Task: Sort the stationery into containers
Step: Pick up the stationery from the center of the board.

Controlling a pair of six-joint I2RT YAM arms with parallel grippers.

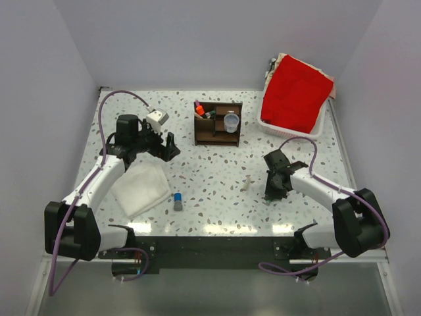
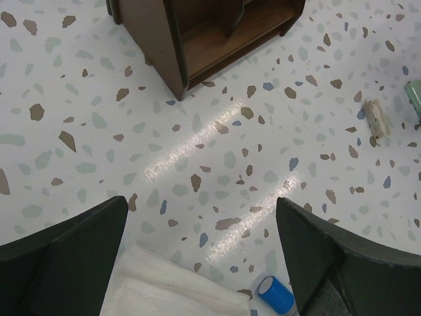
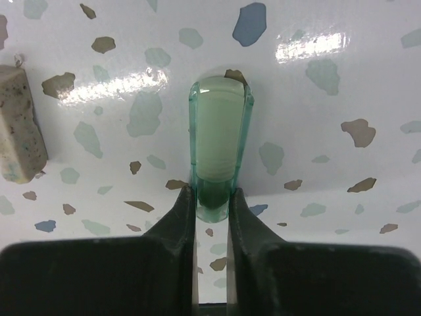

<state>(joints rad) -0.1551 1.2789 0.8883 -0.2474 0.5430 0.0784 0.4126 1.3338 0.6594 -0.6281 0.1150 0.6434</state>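
Right wrist view: item, one mint-green cap-like piece, translucent, round-ended, lying lengthwise straight ahead of the right gripper. Its near end is pinched between the two fingertips and the rest projects forward past them. It is low at the table; whether it rests on it or is just clear cannot be told. Handling, by judgement: light, rigid, smooth plastic, probably slippery. It is best taken across its narrow flanks, as here, though a hold nearer mid-length would resist pivoting better. Markings: none legible, no brand or label. Adjacent: a pale speckled stub, left of the fingers and apart from them. Farther off, in the top external view: the dark wooden organizer, well ahead of the gripper and to its left. Left gripper: fingers wide apart, holding nothing, with the blue-capped grey stick just inside its right finger beside the white cloth.
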